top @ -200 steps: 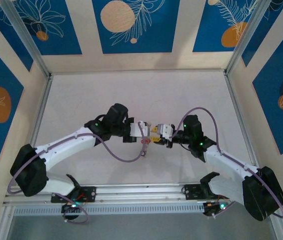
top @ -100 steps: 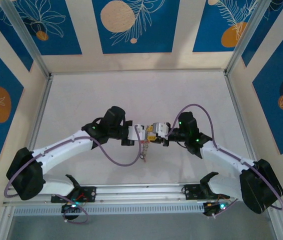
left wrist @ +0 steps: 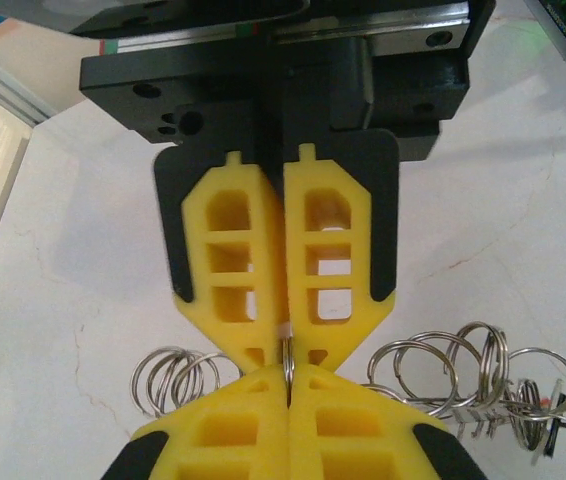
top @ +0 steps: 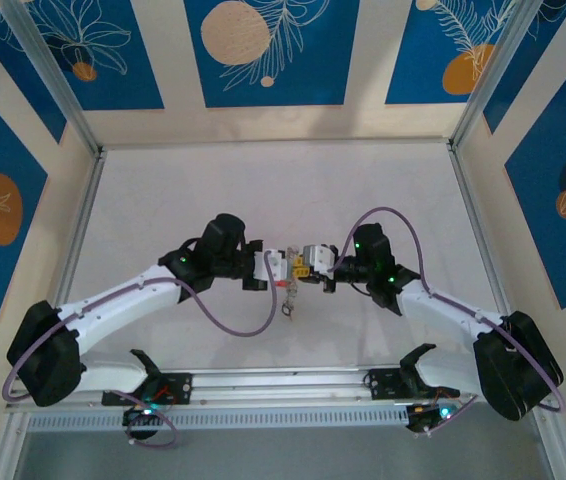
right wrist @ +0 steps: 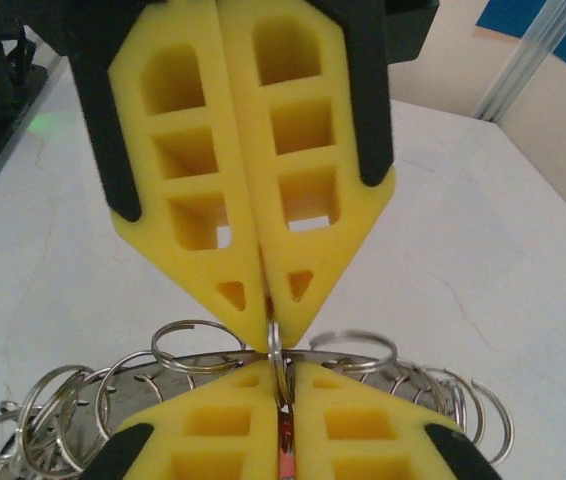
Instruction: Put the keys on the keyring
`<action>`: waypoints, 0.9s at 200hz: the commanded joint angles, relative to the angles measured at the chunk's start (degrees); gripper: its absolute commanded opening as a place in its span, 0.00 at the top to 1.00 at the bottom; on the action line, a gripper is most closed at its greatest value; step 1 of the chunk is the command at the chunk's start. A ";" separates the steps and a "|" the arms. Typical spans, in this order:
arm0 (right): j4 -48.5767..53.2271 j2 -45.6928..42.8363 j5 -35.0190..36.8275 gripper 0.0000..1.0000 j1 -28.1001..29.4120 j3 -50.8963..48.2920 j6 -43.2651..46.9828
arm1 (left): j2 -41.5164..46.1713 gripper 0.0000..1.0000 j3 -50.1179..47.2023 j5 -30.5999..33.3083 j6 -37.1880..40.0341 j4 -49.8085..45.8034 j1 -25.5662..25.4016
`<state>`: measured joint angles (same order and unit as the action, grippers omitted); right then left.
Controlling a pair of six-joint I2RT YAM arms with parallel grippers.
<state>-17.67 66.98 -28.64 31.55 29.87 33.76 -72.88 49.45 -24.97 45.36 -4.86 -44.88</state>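
Left tool (left wrist: 289,368) pinched narrow on the thin rim of the keyring (left wrist: 288,352); right tool (right wrist: 281,370) slightly wider, seemingly biting the same rim from the opposite side. Tip against tip above the middle of the surface (top: 163,200), well away from every edge. Ring plane upright, along the line joining the arms, edge-on to both wrist cameras; neither arm nearer. Beneath, linked split rings (right wrist: 58,400) spread to both sides, hanging or lying, cannot tell. Keys (top: 281,284): a red speck at the tips from above, too small to read.
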 commanded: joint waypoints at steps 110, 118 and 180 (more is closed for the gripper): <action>-6.67 -7.36 -2.24 1.00 -4.03 -5.17 -5.74 | 4.19 1.00 -4.76 4.33 -1.89 3.45 1.99; -6.46 -7.54 -2.61 1.00 -4.12 -5.07 -5.81 | 3.94 1.00 -4.80 4.21 -2.32 3.61 2.01; -6.84 -5.60 -4.23 1.00 -3.43 -4.69 -5.90 | 0.37 0.87 -2.15 -4.63 -5.11 3.97 1.99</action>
<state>-23.27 61.04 -31.14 28.03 25.45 28.69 -70.78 45.74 -24.49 41.87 0.03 -43.33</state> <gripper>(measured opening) 0.065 0.068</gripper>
